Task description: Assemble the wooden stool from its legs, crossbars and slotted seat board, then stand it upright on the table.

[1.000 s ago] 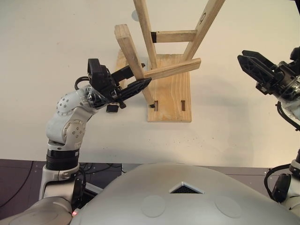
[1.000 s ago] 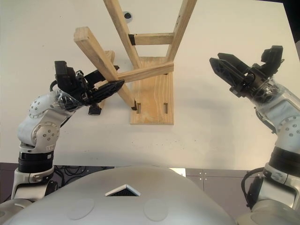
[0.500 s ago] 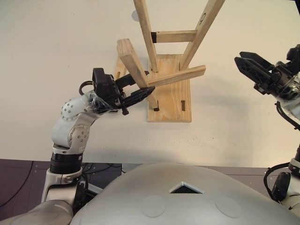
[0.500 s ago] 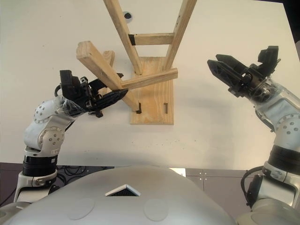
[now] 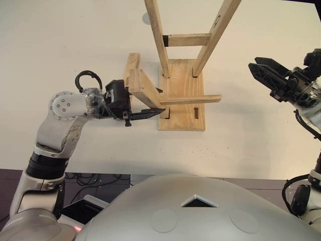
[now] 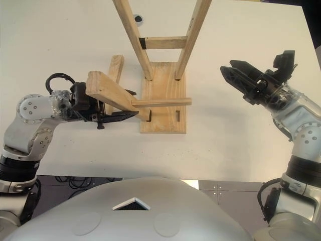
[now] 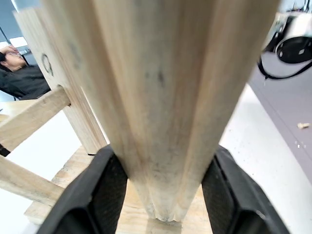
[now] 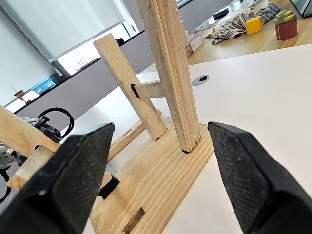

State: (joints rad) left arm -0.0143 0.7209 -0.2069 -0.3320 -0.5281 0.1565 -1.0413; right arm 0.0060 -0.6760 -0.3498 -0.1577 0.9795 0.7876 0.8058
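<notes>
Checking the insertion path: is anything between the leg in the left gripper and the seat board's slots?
Nothing visible. The leg hangs at the seat board's left edge, its crossbar over the board; only the right slot lies uncovered.

Seat board (image 5: 181, 80), pale wood, flat on counter (image 5: 75, 40); one open slot at near end. Two legs (image 5: 158, 35) joined by crossbar (image 5: 188, 39), upright at far end. Third leg (image 5: 143, 88) with second crossbar (image 5: 193, 99), tilted, clamped in left gripper (image 7: 163, 190). Fourth leg (image 5: 131, 63) flat beside board's left edge.

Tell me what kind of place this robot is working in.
Probably an office-style robotics lab: a white work table, a large blind-covered window, and a cluttered wooden desk behind, bearing a jar and cloth.
</notes>
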